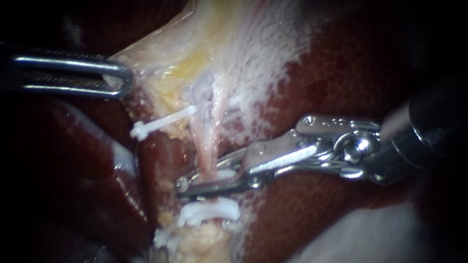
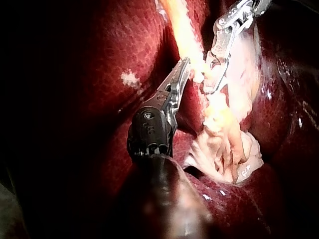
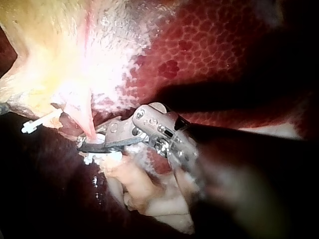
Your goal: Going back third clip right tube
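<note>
Two instruments work over the dark red liver (image 1: 356,63). At 9 o'clock in the endoscope view my left instrument (image 1: 118,78) reaches in level. Its slotted jaws are pressed together on the edge of the pale yellow tissue (image 1: 196,39), which tents toward its tip. Just toward 5 o'clock from that tip, a slanted clip (image 1: 162,122), white, lies across the lower border of that tissue. Near the centre the pink right tube (image 1: 206,146) runs from the pale tissue toward 6 o'clock and passes between the jaws of my right instrument (image 1: 188,185), whose shaft enters from 3 o'clock. Those jaws stand only narrowly apart, and both bear on the third clip (image 1: 224,175), a white one seated around the tube. Just beyond the jaws toward 6 o'clock, the lower clips (image 1: 208,213), also white, cross the same tube close together above a lumpy yellowish stump (image 1: 202,249). The right wrist view shows the same pinch, with the clip between the jaws where the tube enters them.
</note>
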Robot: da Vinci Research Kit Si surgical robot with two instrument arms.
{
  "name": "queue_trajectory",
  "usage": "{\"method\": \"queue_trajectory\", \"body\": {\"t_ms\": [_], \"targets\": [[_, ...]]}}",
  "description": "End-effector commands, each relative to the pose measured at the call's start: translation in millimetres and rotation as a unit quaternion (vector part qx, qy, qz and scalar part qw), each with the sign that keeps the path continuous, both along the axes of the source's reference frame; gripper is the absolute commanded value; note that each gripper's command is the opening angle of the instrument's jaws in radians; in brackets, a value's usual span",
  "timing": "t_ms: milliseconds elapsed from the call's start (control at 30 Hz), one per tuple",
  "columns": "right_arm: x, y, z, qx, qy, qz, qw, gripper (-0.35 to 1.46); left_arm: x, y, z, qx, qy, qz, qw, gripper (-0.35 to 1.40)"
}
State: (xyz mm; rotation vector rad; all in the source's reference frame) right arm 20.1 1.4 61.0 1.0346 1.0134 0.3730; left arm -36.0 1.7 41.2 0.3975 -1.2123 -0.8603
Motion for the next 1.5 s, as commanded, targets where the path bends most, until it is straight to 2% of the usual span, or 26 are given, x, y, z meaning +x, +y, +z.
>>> {"method": "queue_trajectory", "body": {"t_ms": [33, 233, 300, 367, 433, 500, 567, 733, 1000, 1500], "targets": [[0.0, 0.0, 0.0, 0.000, 0.000, 0.000, 1.0000, -0.35, 0.0, 0.0, 0.0, 0.000, 0.000, 0.000, 1.0000, -0.35], [0.0, 0.0, 0.0, -0.001, 0.000, 0.001, 1.0000, -0.35, 0.0, 0.0, 0.0, 0.000, 0.000, 0.000, 1.0000, -0.35], [-0.1, 0.0, 0.1, -0.012, 0.000, 0.008, 0.9999, -0.11, 0.0, 0.0, 0.0, 0.000, 0.000, 0.000, 1.0000, -0.35], [-0.1, 0.1, 0.2, -0.048, 0.008, 0.020, 0.9986, 0.15, 0.0, 0.0, 0.0, 0.000, 0.000, 0.000, 1.0000, -0.35], [-0.3, 0.3, 0.3, -0.076, 0.019, 0.020, 0.9967, 0.33, 0.0, 0.0, 0.0, 0.000, 0.000, 0.000, 1.0000, -0.35], [-0.6, 0.5, 0.5, -0.108, 0.029, 0.021, 0.9935, 0.46, 0.0, 0.0, 0.0, 0.000, 0.000, 0.000, 1.0000, -0.35], [-1.1, 0.7, 0.5, -0.123, 0.032, 0.024, 0.9916, 0.50, 0.1, 0.0, 0.0, 0.000, 0.000, 0.000, 1.0000, -0.35], [-2.4, 1.5, 0.3, -0.148, 0.038, 0.028, 0.9879, 0.53, 0.1, 0.0, 0.0, 0.000, 0.000, 0.000, 1.0000, -0.35], [-5.1, 2.0, -0.8, -0.159, 0.040, 0.032, 0.9859, 0.53, 0.1, 0.1, 0.2, 0.000, 0.000, 0.000, 1.0000, -0.35], [-10.3, 3.2, -2.9, -0.196, 0.038, 0.048, 0.9786, 0.57, 0.5, 0.3, 2.2, -0.003, 0.001, 0.000, 1.0000, -0.35]]}}
